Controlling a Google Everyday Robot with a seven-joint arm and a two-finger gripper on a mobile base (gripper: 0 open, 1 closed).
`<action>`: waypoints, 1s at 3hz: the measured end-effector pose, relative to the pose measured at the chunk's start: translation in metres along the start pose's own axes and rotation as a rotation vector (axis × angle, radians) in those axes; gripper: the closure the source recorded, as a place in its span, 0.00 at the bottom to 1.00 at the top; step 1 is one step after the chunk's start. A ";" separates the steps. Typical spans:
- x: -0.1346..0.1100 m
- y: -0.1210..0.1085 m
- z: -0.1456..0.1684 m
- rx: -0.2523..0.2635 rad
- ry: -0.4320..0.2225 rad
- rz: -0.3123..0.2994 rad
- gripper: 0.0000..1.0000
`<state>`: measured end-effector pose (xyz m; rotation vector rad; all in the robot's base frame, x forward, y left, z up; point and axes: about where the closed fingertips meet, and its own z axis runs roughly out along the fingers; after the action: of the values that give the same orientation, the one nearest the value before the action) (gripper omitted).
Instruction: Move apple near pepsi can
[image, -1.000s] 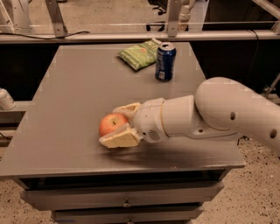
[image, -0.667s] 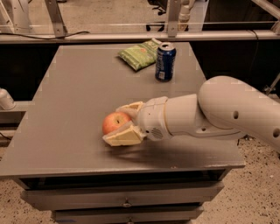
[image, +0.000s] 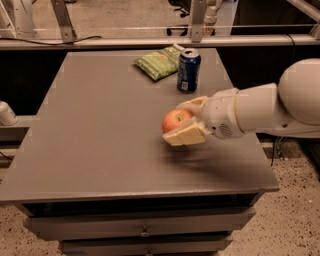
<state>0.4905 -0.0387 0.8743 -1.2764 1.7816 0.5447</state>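
Observation:
The red-orange apple (image: 174, 120) sits between the two cream fingers of my gripper (image: 183, 121), which is shut on it and holds it just above the grey table (image: 95, 130), right of centre. The white arm reaches in from the right. The dark blue pepsi can (image: 189, 70) stands upright at the back of the table, a short way beyond the apple and slightly to its right. Apple and can are apart.
A crinkled green snack bag (image: 159, 62) lies just left of the can at the back. The table's right edge is close under the arm. Metal rails and frame legs run behind the table. Drawers sit below the front edge.
The gripper has carried the apple to the right and toward the back of the table, closer to the can. The can and bag have not moved.

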 end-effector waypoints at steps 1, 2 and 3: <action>0.008 -0.065 -0.082 0.151 0.076 -0.015 1.00; 0.006 -0.067 -0.082 0.155 0.075 -0.019 1.00; 0.006 -0.091 -0.088 0.203 0.065 -0.034 1.00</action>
<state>0.5391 -0.1420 0.9282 -1.1918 1.8150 0.2974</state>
